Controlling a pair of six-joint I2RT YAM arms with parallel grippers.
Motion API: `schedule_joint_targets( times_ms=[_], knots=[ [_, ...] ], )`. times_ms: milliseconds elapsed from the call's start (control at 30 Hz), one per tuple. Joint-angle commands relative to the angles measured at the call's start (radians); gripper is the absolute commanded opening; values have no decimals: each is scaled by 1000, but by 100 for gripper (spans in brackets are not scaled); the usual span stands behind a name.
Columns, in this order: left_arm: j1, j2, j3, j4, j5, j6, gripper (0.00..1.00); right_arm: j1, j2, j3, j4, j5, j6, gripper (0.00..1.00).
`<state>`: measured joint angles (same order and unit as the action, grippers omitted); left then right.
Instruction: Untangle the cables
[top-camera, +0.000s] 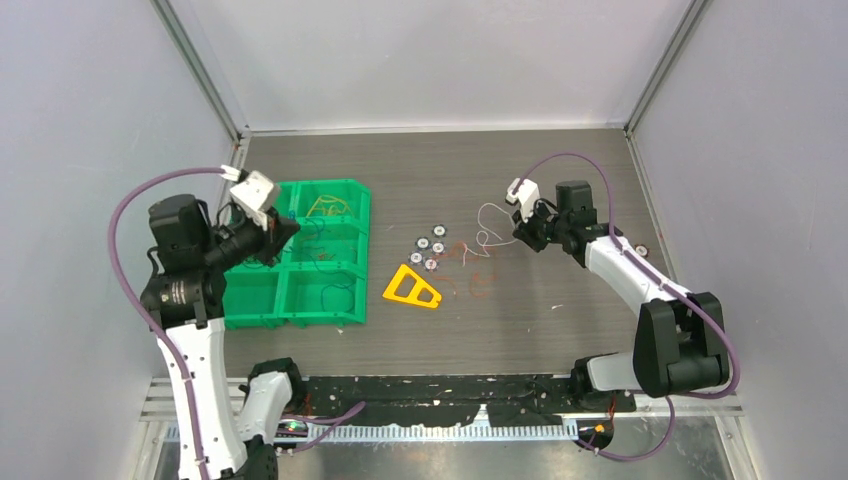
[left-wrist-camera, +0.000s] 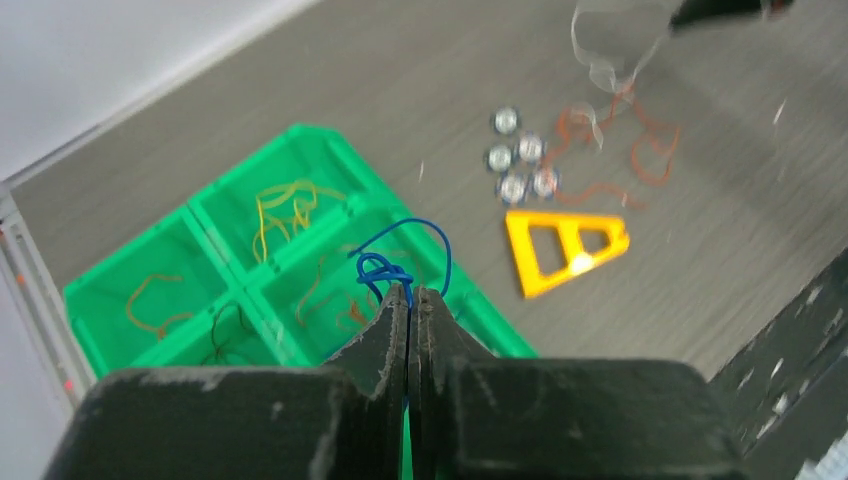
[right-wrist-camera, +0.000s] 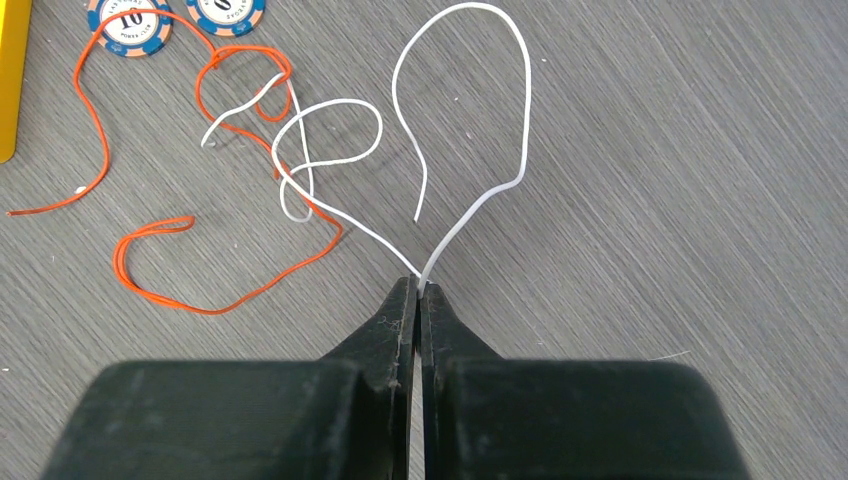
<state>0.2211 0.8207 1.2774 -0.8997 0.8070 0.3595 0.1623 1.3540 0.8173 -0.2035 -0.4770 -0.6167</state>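
cables (right-wrist-camera: 300, 195) lie crossed on the counter (right-wrist-camera: 650, 250): right end effector (right-wrist-camera: 418, 290), pinching the white cable (right-wrist-camera: 526, 120), should lift slowly off the orange cable (right-wrist-camera: 215, 62), while left end effector (left-wrist-camera: 410, 292) pinches the blue cable (left-wrist-camera: 382, 270) above the green bin (left-wrist-camera: 490, 330).

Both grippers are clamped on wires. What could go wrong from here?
1. The white cable in the right gripper crosses the orange cable; lifting may drag it along and nudge the poker chips.
2. The left gripper pinches the blue cable near its knot, over the green bin; a drop could land it among the wires lying there.
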Motion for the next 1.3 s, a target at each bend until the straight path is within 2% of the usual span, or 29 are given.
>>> schedule_joint_targets(
  times_ms=[0, 100, 200, 433, 500, 633, 733, 867, 967, 1033, 1133, 1267],
  knots=[
    [6, 11, -14, -300, 2, 381, 0, 0, -39, -1, 13, -12, -10, 5],
    [-6, 94, -50, -487, 30, 532, 0, 0, -26, 8, 11, -14, -6, 6],
    [-74, 208, -82, -524, -89, 557, 0, 1, -18, 19, 3, -13, -5, 6],
    [-209, 288, -314, -168, -369, 476, 0, 0, -14, 33, -11, -14, 1, 5],
    [-260, 348, -346, -93, -433, 468, 0, 0, -17, 37, -28, -11, 2, 5],
    [-281, 478, -360, 0, -505, 443, 0, 1, -23, 45, -71, -37, 5, 5],
    [-281, 494, -333, -24, -484, 468, 23, 0, -25, 77, -119, -74, 17, 5],
    [-283, 369, -236, -145, -321, 514, 65, 1, -59, 130, -155, -146, 82, 5],
    [-282, 322, -124, -211, -189, 507, 82, 0, -88, 183, -143, -222, 175, 5],
    [-288, 315, -49, -192, -90, 461, 99, 2, -99, 217, -132, -269, 227, 6],
    [-343, 319, 22, -5, -17, 301, 100, 7, -110, 260, -104, -352, 290, 5],
    [-490, 366, 75, 248, -3, 136, 100, 35, -130, 330, -47, -438, 408, 5]
  ],
)
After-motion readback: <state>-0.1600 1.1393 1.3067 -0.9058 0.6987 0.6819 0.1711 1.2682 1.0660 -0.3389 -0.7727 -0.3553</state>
